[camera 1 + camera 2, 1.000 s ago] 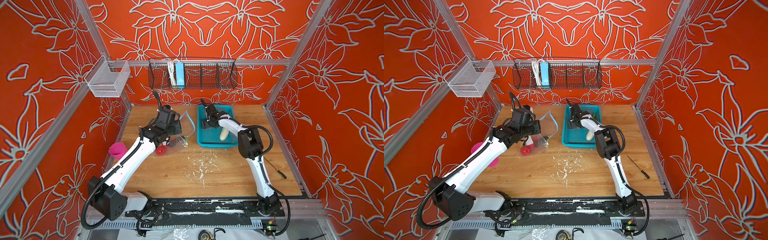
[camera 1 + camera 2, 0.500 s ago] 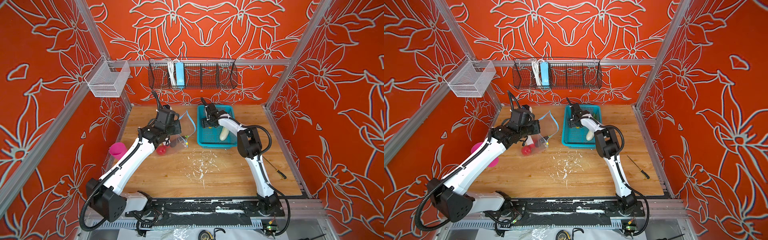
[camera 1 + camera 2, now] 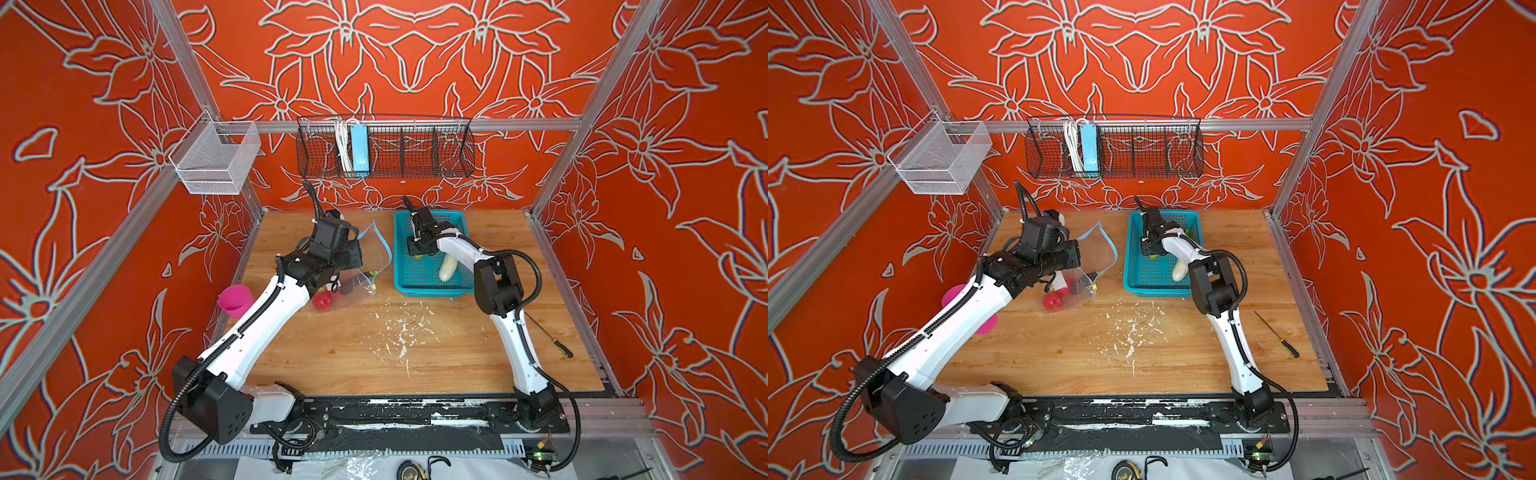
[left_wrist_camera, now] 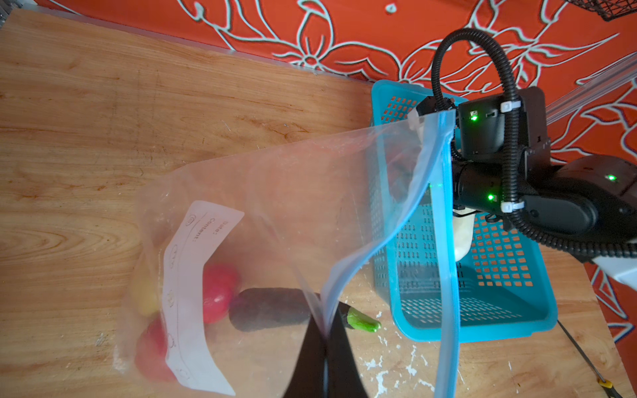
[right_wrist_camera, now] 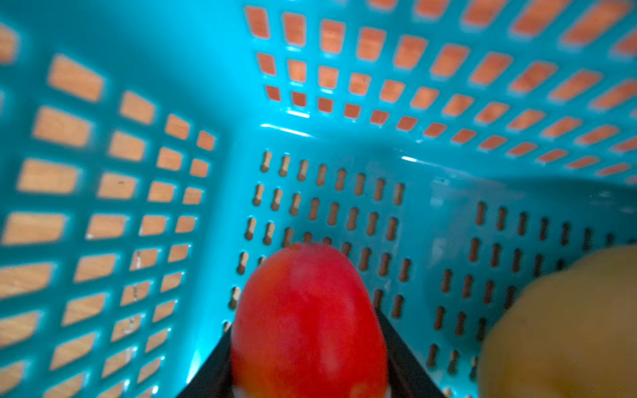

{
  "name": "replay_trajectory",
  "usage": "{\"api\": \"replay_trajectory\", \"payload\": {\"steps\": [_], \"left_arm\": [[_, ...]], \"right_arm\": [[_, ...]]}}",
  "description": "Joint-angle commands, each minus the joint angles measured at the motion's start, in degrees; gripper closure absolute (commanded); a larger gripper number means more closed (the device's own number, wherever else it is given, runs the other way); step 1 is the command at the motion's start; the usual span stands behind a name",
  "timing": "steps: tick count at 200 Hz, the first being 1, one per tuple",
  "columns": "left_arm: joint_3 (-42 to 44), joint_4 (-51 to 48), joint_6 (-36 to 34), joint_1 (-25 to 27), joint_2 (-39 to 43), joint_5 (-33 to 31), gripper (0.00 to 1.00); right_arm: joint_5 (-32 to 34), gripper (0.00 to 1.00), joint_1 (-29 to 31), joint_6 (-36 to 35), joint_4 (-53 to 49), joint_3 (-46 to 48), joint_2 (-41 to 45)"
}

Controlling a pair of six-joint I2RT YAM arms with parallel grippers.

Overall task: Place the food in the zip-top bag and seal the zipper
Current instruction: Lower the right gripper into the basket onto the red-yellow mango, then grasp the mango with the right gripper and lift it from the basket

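- L gripper (image 4: 324, 339): my fingers pressed together, pinching mouth edge of the clear floppy plastic zip-top bag (image 4: 275, 193); bag sits just beside the teal perforated plastic basket (image 4: 499, 327), mouth facing it.
- Light-blue zipper strip (image 4: 444, 241): unsealed, mouth gaping.
- In bag: round red apples (image 4: 220, 289), dark oblong eggplant (image 4: 269, 306).
- R gripper (image 5: 306, 330): inside basket; my fingers (image 5: 213, 372) clamp both sides of the oval red-yellow fruit (image 5: 306, 293).
- Also in basket: tan potato (image 5: 565, 327) beside fruit, white radish (image 3: 446, 268).

Red fruit (image 5: 306, 310) sits between the black fingers (image 5: 210, 374) of the right claw (image 5: 308, 344), touching both. Teal basket (image 5: 344, 144) all around, wood tabletop (image 5: 48, 175) showing through its holes. Blurry tan potato (image 5: 558, 327) near the fruit.
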State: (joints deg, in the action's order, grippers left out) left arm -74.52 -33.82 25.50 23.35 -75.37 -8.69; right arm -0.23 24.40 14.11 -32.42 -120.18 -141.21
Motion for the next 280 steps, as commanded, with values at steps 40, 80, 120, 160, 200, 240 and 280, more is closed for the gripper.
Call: {"api": "replay_trajectory", "payload": {"steps": [40,80,120,160,200,240,280], "left_arm": [[-0.1,0.2,0.2,0.3,-0.3,1.1,1.0],[-0.3,0.1,0.3,0.3,-0.4,1.5,1.0],[0.4,0.5,0.5,0.3,1.0,1.0,1.0],[0.9,1.0,0.2,0.3,1.7,0.7,1.0],[0.9,1.0,0.3,0.3,1.5,1.0,1.0],[0.8,1.0,0.5,0.3,1.1,1.6,1.0],[0.9,1.1,0.6,0.3,1.4,1.6,1.0]], "right_arm": [[-3.9,0.59,-0.3,1.1,1.1,4.2,4.5],[-4.4,0.63,-0.3,1.4,-0.2,4.5,5.1],[-5.7,0.64,-0.4,3.0,1.9,8.3,8.4],[-8.1,0.64,-0.4,6.0,5.9,13.3,11.7],[-9.6,0.66,-0.4,7.8,9.3,17.9,15.4],[-10.2,0.66,-0.4,9.4,12.4,23.1,19.8],[-11.1,0.67,-0.4,11.2,16.4,29.0,24.7]]}}
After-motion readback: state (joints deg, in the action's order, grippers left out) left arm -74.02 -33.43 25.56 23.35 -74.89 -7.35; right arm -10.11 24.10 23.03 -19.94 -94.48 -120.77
